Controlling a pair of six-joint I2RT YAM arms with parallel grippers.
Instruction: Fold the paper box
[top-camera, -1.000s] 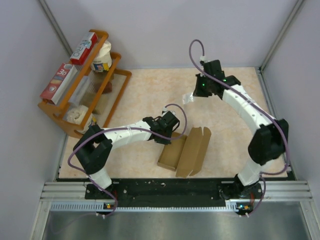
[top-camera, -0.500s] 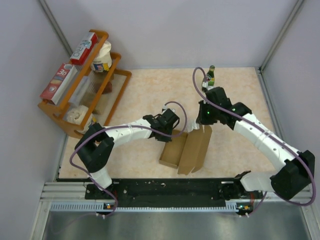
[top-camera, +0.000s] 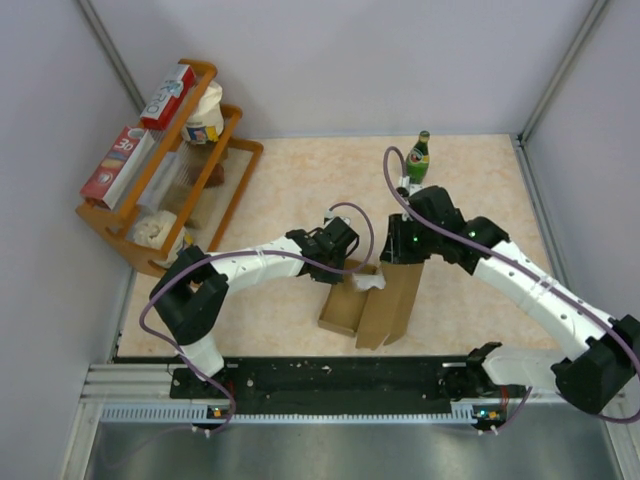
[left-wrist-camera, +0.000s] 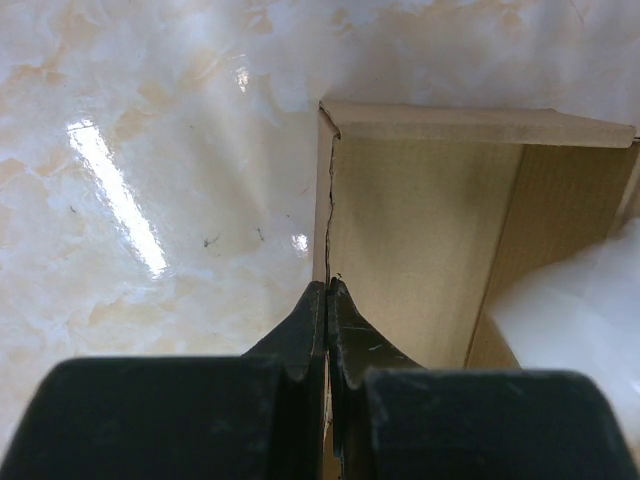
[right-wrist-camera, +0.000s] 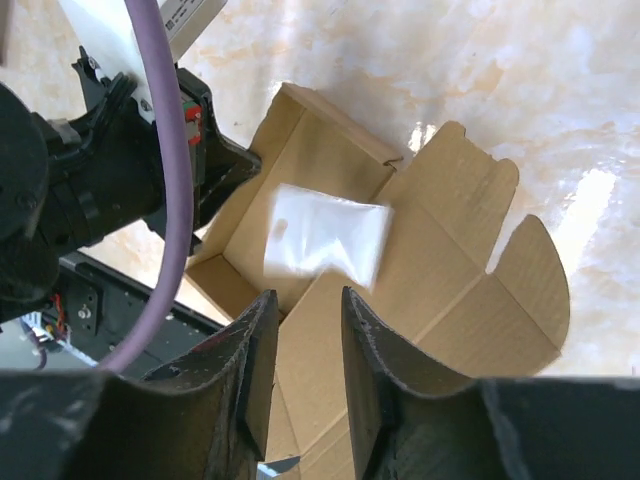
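Open paper box (top-camera: 372, 300) on the desk (top-camera: 290, 185), one arm gripping it, the other above
The brown box lies near the arm bases, lid panel spread to the tray's right. The left gripper (left-wrist-camera: 327, 292) has its jaws pressed together on the top edge of the tray's side wall. The right gripper (right-wrist-camera: 308, 300) hangs over the tray, jaws slightly apart with nothing between them; a blurred white packet (right-wrist-camera: 328, 240) shows below. A green bottle (top-camera: 418, 158) stands upright at the desk's far side
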